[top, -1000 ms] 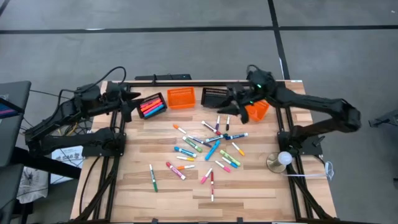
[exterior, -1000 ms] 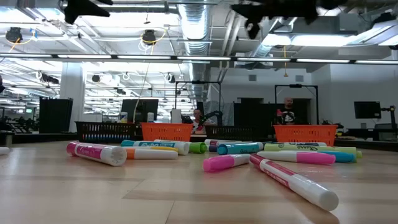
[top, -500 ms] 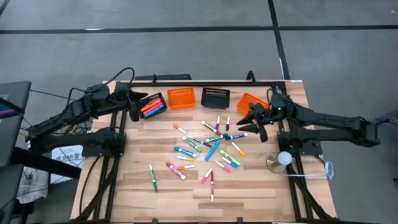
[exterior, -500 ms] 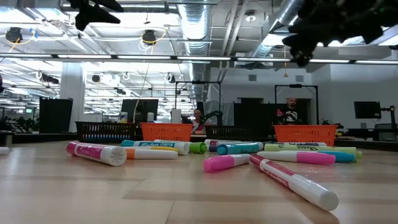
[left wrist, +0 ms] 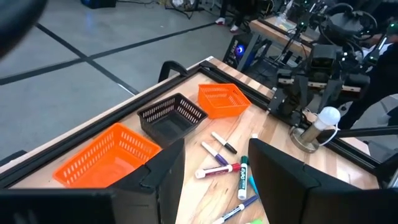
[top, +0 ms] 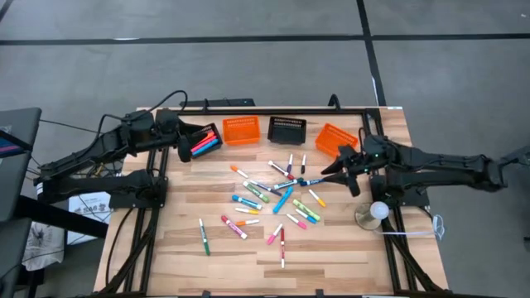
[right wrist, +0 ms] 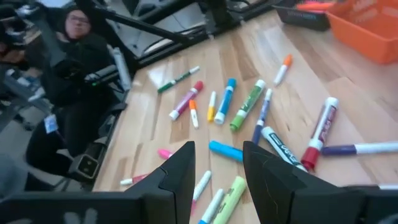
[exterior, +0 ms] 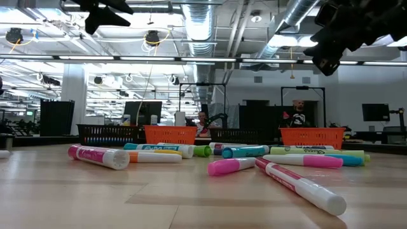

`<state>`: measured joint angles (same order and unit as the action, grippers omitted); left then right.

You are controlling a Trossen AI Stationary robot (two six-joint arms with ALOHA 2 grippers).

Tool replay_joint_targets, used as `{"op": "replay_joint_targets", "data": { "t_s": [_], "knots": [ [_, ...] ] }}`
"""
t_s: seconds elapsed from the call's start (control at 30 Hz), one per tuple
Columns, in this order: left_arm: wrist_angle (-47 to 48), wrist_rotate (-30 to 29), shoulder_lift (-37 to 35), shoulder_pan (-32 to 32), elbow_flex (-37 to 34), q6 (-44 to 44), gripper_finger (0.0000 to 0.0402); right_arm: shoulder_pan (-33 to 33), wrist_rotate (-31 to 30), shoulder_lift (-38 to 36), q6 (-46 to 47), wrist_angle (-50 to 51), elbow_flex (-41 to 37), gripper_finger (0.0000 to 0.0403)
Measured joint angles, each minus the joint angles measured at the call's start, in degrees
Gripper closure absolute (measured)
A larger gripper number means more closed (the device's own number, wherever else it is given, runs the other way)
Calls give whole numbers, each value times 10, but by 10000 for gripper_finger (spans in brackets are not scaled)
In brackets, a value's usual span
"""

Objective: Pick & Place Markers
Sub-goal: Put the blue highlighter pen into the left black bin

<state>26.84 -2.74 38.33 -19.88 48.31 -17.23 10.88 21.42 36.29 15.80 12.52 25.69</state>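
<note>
Robotics lab; exposed ducts (exterior: pixel 210 25), monitors (exterior: pixel 141 112)

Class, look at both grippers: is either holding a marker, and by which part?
Nothing is held. The left gripper and the right gripper both show empty gaps between open fingers.

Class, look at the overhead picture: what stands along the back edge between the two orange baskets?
In the high view, one black basket stands between the orange basket and the other orange basket.

You see two dark, slim, jointed arms, black cables looping off the left one. Each ends in a pincer: left pincer (left wrist: pixel 214 177), right pincer (right wrist: pixel 217 171), both with flat black fingers (left wrist: pixel 283 174).
</note>
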Motion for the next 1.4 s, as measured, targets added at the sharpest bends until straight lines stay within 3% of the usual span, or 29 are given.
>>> {"op": "replay_joint_targets", "data": {
  "t_s": [0.27, 0.67, 0.8, 1.07, 1.4],
  "knots": [
    [-4, 0, 0, 0, 0, 2, 225, -66, -116, -2, 7, 3, 0, 280],
    [-12, 0, 0, 0, 0, 6, 225, -75, -114, -65, 41, 14, 0, 280],
    [-12, 0, 0, 0, 0, 9, 225, -99, -111, -39, 52, -11, 0, 280],
    [-13, 23, 0, 18, 0, 3, 225, -148, -109, 24, -22, -96, 0, 280],
    [-13, 22, 0, 48, 0, -10, 225, -145, -109, 50, 31, -81, 0, 280]
  ]
}}
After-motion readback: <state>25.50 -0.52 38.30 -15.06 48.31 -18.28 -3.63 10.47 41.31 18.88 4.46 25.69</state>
